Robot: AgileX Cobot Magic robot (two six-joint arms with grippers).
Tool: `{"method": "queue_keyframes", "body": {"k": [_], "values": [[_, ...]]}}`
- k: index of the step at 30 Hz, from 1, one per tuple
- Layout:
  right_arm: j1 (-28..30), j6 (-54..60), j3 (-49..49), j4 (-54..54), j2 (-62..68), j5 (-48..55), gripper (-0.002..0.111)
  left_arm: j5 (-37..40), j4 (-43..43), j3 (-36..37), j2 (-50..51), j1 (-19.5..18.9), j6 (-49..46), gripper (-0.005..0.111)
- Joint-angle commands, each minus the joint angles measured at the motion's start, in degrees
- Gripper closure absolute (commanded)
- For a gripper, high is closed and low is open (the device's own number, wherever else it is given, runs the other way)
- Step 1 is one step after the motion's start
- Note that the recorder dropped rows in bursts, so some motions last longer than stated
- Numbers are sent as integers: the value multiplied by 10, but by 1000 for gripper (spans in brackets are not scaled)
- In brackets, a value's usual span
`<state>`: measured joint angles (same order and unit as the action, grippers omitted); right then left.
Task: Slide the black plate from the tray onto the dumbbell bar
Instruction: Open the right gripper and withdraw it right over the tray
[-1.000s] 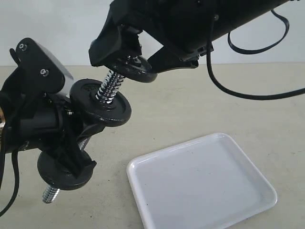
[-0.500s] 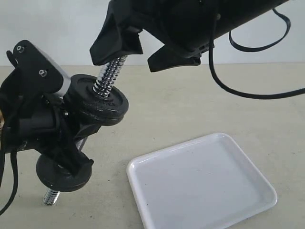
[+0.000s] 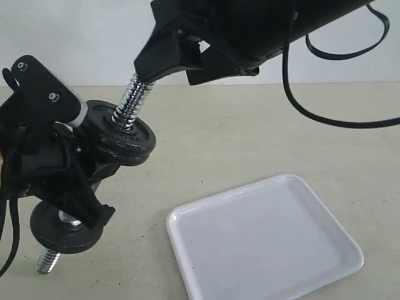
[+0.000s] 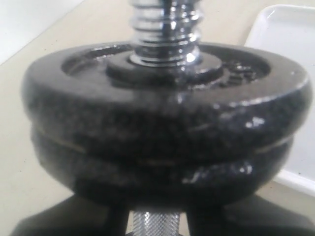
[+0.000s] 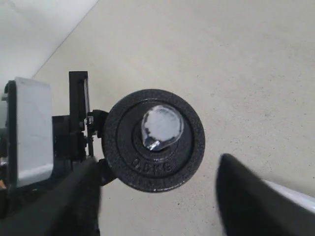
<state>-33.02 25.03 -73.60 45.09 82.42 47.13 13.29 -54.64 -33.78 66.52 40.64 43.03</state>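
**Exterior view.** The left gripper is clamped on the dumbbell bar at its middle. The bar is tilted, with its upper threaded end toward 1 o'clock and its lower end toward 7 o'clock. Judgement: the tilt turns the free end up toward the other arm and lets a disc run down the thread under its own weight. The black plate is threaded on the bar just above the clamp. A lower disc sits on the bar below the clamp. The tray lies on the table at 4 o'clock from the plate, well apart from it, and carries no disc. The right gripper hangs over the bar's upper tip, its arm coming in from 2 o'clock.

**Left wrist view.** The black plate rests flush on a second disc, with the bar's thread rising through the centre hole. Knurled bar shows beneath the stack between dark finger shapes, so the jaws are closed on the bar.

**Right wrist view.** The camera looks straight down the bar's end, which is centred in the plate. The right fingers stand on opposite sides of the disc, apart and clear of it, holding nothing.

Judgement: the plate is seated and the task is essentially complete.
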Motion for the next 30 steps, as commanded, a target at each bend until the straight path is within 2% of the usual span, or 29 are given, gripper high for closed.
{"method": "queue_keyframes", "body": {"k": [1, 2, 14, 20, 30], "values": [[5, 6, -3, -8, -13, 33, 110, -43, -28, -36, -29, 0, 11, 102], [5, 4, -3, -8, -13, 39, 107, -36, -28, -36, -29, 0, 14, 102], [5, 4, -2, -21, -13, 112, 107, 35, -26, -36, -29, 0, 86, 102], [5, 4, 3, -25, -12, 142, 107, 52, 4, -36, -27, 0, 87, 102], [5, 23, 130, -25, -12, 76, 107, 83, 37, -36, -27, 0, 87, 102]]}}
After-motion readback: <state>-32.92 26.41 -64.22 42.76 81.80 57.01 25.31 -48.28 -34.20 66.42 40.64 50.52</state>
